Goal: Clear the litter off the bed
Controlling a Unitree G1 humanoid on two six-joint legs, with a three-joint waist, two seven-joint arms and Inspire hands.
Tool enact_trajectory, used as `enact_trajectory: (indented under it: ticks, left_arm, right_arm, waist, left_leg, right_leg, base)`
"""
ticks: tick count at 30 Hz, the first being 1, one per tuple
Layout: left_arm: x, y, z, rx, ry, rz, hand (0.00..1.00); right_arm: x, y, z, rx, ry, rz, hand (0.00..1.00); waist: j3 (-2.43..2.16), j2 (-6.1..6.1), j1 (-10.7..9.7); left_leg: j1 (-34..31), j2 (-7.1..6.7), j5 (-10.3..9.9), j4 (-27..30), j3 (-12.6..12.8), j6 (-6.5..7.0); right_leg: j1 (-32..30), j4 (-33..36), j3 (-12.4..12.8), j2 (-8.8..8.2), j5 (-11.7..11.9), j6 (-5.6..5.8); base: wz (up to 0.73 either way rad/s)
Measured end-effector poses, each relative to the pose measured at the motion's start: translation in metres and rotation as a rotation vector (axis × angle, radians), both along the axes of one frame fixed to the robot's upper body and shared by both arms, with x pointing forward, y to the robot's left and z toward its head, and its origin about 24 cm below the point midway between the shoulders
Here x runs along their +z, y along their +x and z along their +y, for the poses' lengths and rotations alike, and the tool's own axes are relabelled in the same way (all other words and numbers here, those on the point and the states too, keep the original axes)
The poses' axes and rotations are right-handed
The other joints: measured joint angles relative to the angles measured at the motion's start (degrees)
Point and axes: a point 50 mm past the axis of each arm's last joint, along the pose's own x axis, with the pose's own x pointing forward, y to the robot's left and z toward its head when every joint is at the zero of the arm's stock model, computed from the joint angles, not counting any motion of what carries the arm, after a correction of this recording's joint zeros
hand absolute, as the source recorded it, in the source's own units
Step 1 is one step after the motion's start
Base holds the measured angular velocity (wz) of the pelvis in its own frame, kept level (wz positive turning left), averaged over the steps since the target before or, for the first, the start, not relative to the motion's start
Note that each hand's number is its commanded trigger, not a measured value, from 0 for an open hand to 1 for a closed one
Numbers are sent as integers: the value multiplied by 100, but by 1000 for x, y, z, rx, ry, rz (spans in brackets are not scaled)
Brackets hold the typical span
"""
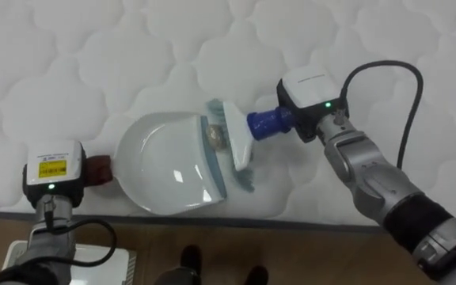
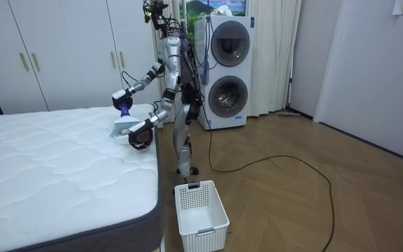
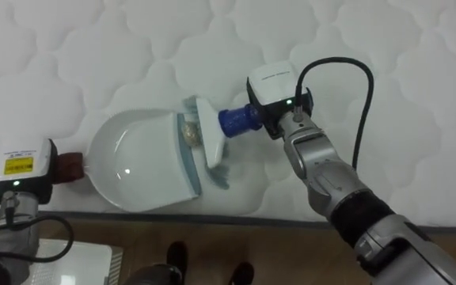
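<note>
- At the near edge of the mattress (image 1: 93, 63), the white dustpan (image 1: 165, 162) lies flat with its mouth turned toward the robot's right. Its dark red handle (image 1: 97, 169) runs to the left hand (image 1: 54, 170).
- The brush (image 1: 236, 142) stands across the pan's mouth, and its blue handle (image 1: 269, 123) runs into the right hand (image 1: 313, 111). On both hands the fingers are hidden under the white wrist box, so I cannot tell how they close.
- The thing to clear, a small crumpled scrap (image 1: 216, 136), sits right at the pan's lip, against the brush head.
- To finish the sweep well, press the lip into the quilted cover so the scrap cannot slip beneath. Draw the brush short and low toward the pan's back.
- Brace the pan against that push. It lies close to the bed's edge and could slide off.
- Lift it level afterwards. The white basket (image 2: 200, 210) stands on the floor beside the bed, probably the place to empty it.
</note>
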Motion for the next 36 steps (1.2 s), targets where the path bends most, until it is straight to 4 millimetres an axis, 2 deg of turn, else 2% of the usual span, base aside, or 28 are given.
enact_trajectory:
  ticks: [8, 14, 36]
  left_arm:
    - [-1, 0, -1, -6, -8, 2, 100]
    - [-3, -3, 0, -5, -11, 10, 100]
    - [-8, -7, -4, 0, -31, 19, 100]
  right_arm:
    - [6, -1, 7, 40, 10, -23, 100]
    - [-5, -12, 9, 50, 38, 7, 100]
    - [-5, -13, 11, 82, 49, 14, 100]
  waist:
    - [0, -1, -17]
    - [1, 0, -25]
    - [6, 23, -19]
  left_leg:
    - [0, -61, 5, -38, -29, 9]
    - [0, -70, 5, -44, -39, 9]
    - [0, -69, 5, -28, -52, 11]
  right_leg:
    - [1, -9, 0, -20, -11, 18]
    - [3, -8, 3, -18, -13, 21]
    - [-19, 55, 28, -38, -45, 31]
  base:
    - [1]
    - [0]
    - [0]
